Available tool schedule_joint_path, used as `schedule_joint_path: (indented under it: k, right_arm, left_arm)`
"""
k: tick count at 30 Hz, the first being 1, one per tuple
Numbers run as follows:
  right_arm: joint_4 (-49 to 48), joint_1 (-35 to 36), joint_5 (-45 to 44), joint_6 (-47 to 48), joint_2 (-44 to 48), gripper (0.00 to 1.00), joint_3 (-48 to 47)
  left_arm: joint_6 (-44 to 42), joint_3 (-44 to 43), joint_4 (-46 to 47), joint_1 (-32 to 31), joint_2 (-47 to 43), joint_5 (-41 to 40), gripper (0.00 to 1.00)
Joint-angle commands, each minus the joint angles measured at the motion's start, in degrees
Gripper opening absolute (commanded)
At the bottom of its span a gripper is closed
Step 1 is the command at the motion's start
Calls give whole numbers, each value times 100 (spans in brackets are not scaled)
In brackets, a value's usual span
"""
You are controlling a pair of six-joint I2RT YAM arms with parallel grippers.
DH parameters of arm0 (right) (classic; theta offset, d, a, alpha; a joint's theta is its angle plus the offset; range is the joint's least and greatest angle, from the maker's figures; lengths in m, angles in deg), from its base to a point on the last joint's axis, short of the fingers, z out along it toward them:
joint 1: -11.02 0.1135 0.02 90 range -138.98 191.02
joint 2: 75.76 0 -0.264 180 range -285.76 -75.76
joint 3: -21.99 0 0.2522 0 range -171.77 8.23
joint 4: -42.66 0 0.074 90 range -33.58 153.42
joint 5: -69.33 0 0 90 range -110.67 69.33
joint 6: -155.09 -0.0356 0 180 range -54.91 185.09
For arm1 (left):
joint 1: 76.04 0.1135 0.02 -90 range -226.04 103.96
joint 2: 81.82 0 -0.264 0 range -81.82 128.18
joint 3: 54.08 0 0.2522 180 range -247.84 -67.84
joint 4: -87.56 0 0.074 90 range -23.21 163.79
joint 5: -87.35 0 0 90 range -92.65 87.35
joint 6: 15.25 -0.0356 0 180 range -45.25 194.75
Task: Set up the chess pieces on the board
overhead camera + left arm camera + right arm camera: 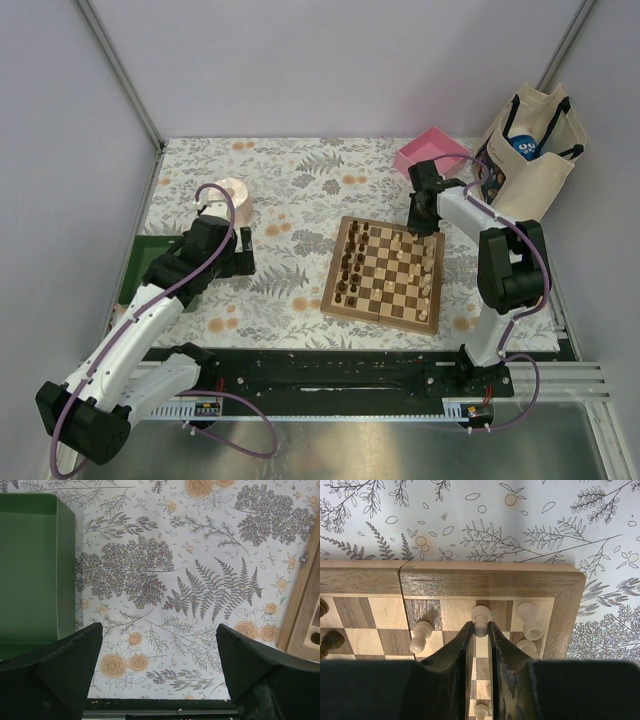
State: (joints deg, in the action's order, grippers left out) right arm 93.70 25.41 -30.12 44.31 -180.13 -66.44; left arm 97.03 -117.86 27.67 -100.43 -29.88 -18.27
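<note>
The flowered table [300,180] fills the space in front of me, and the board [375,313] lies right of its middle, turned a little so its corners do not square with the table edge. A cloth tote bag [530,150] stands at the far right. A green tray [135,265] sits at the left edge and a smaller pink tray [432,152] lies far behind the board.

The left gripper [157,630] hangs over bare cloth between the green tray and the board, its fingers spread wide with nothing between them. The right gripper [480,627] reaches down at the board's far right corner, its fingers drawn almost together and pinched on a pale piece [480,617] that stands upright in the row next to the border.

The chess pieces [350,265] stand in lines running from near to far. The dark ones are along the board's left side and the pale ones along its right. More pale men stand just beside the held one.
</note>
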Motion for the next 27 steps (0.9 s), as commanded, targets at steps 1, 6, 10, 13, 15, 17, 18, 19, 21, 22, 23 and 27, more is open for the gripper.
schedule_joint_path:
  k: [1,6,10,13,15,17,18,19,21,22,23,27]
  right_arm:
    - [-80,-68,-48,-6,225,21,-65]
    - [-63,-77,-109,-14,251,21,-12]
    - [-89,-95,-13,3,260,21,6]
    - [-63,-95,-30,-41,269,21,32]
    - [-45,-95,-39,-32,269,21,49]
    - [-63,-95,-30,-32,278,21,76]
    - [-63,-95,-13,-32,260,21,67]
    - [-2,-95,-48,-49,260,21,41]
    - [-19,-95,-83,-32,304,21,76]
    - [-45,-103,-83,-32,313,21,76]
    - [-45,-103,-66,-23,295,21,76]
    - [-10,-103,-127,-49,278,21,102]
  left_arm:
    - [-49,-17,245,30,0,-3,99]
    - [-40,-17,245,21,9,-3,99]
    - [-40,-25,245,21,18,-3,99]
    - [-40,-17,245,21,26,6,99]
    - [-40,-17,245,21,26,-11,99]
    - [-40,-17,245,21,35,-12,99]
    - [-40,-17,236,21,35,-3,99]
    - [-40,-25,245,21,35,-11,99]
    - [-40,-8,236,21,44,-12,99]
    - [-49,-17,245,21,44,-20,99]
    - [-40,-17,245,30,44,-3,99]
    - [-40,-8,245,21,35,-20,99]
